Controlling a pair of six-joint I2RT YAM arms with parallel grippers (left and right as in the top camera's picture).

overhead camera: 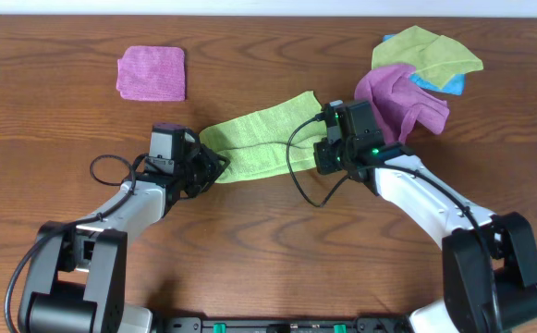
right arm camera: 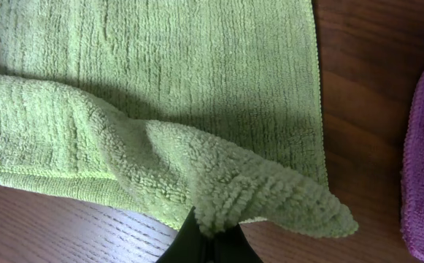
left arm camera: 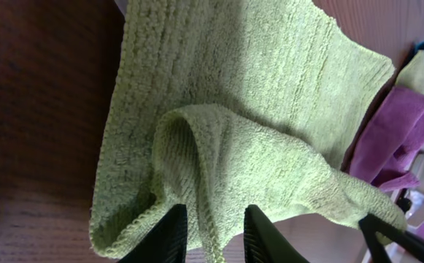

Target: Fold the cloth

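Far off at the left of the wooden table (overhead camera: 46, 120) lies a flat purple cloth (overhead camera: 151, 74), squared up and well apart from everything else. Nearer and to its right, the left claw (overhead camera: 215, 167) meets the left end of the cloth (overhead camera: 259, 139), a lime-green piece lying as a slanting band across the middle of the table, its left end nearer and its right end farther. Seen from the left wrist camera, the two dark fingers (left arm camera: 166, 235) stand on either side of a raised fold of the cloth (left arm camera: 270, 95) that runs down between them, but this claw is still part open and not yet gripping the cloth. The rest lies spread on the wood beyond. At the right end of the band, the right claw (overhead camera: 325, 139) sits at the cloth's edge. From the right wrist camera its fingers (right arm camera: 190, 248) are pressed together on a lifted corner of the cloth (right arm camera: 197, 73). The claw is clamped on that corner, and the pinched part is doubled over the flat layer beneath. Just right of that claw sits a crumpled purple cloth (overhead camera: 405, 97), heaped rather than flat. Farther right and farther back, a yellow-green cloth (overhead camera: 430, 51) is bunched over a blue cloth (overhead camera: 445, 83), and both touch the crumpled purple one.
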